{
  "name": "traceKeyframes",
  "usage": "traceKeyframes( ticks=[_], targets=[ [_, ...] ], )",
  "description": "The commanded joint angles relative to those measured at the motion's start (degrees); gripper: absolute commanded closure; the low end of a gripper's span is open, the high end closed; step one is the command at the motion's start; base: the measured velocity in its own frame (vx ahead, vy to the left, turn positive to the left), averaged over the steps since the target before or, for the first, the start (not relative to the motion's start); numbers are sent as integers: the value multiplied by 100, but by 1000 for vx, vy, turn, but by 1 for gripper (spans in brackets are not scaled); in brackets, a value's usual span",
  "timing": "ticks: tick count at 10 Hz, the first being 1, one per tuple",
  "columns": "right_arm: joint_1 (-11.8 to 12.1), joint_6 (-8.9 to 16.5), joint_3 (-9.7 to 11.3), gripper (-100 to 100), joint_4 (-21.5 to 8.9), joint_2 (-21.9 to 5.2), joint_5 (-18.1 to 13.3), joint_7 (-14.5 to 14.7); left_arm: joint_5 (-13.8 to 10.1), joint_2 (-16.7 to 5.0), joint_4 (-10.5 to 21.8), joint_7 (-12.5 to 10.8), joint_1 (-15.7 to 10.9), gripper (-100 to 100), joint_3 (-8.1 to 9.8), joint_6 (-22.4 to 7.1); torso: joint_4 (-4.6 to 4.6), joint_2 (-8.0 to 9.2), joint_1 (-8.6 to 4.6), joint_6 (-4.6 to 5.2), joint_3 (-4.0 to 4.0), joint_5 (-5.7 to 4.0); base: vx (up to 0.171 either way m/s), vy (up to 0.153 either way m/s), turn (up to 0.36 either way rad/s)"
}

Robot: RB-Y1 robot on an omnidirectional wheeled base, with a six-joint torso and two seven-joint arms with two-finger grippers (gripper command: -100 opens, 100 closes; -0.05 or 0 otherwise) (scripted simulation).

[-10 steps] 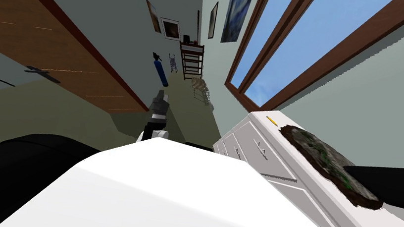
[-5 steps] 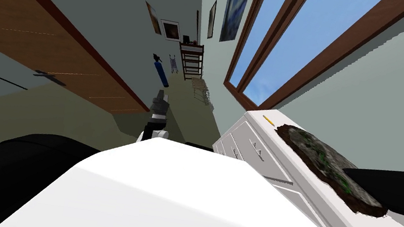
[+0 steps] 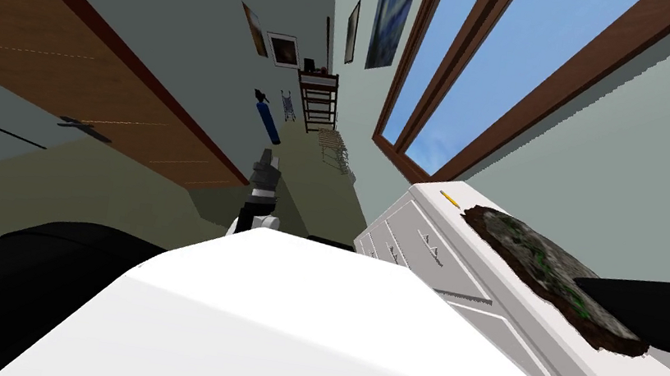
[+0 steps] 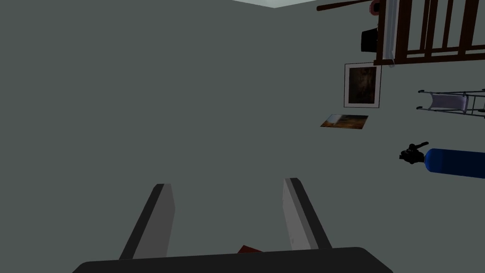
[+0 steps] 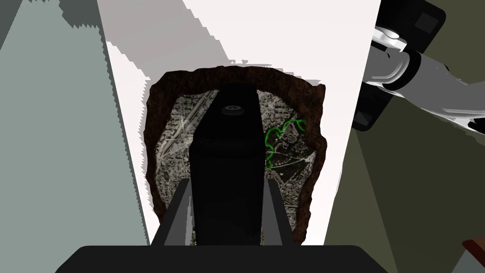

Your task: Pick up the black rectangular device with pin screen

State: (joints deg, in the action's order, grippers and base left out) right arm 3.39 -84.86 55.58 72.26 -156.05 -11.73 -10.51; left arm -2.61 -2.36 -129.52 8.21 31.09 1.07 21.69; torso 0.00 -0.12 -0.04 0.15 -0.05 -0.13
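Black device (image 5: 229, 161): a rectangular block with a small round knob near its far end, held between the fingers of the right claw above the middle of a mat.
Right claw (image 5: 227, 182): closed on the black device, with both fingers (image 5: 177, 213) pressed against its long sides.
Mat (image 5: 293, 156): brown-rimmed and irregular in outline, printed with a grey aerial map and a bright green line, laid flat on the dresser top.
Contact: whether the black device rests on the mat or is raised clear of it cannot be told.
White dresser (image 3: 431, 254): fitted with drawers and small handles, set against the wall below a wood-framed window (image 3: 490, 80), on the robot's right.
Yellow pencil (image 3: 449, 199): laid on the dresser top near its far end, apart from the mat.
Left claw (image 4: 226, 185): open, with nothing held between its spread fingers, pointed at a grey wall, and kept ahead of the chest, well apart from the white dresser.
Blue cylinder (image 3: 268, 123): topped with a black valve, placed by the far wall.
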Motion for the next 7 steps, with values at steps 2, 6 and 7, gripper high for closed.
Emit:
traceKeyframes(
  ticks=[2, 6, 7],
  targets=[
    [0, -2, 0, 100, 1, 1, 0, 0, 0, 0, 0, 0, 0, 0, 0, 0, 0, -1, -4, 0, 0, 0, 0, 0, 0],
    [-91, -249, 64, 100, 55, -267, 85, -1, 0, -1, 0, 0, 0, 0, 1, 0, 0, -6, -18, 2, -3, 4, 17, -43, 3],
    [-77, -208, 67, 100, -5, -182, 56, 24, 0, -1, 0, 0, 0, 0, 1, 0, -1, -12, -36, 2, -6, -1, 20, -56, 8]
  ],
)
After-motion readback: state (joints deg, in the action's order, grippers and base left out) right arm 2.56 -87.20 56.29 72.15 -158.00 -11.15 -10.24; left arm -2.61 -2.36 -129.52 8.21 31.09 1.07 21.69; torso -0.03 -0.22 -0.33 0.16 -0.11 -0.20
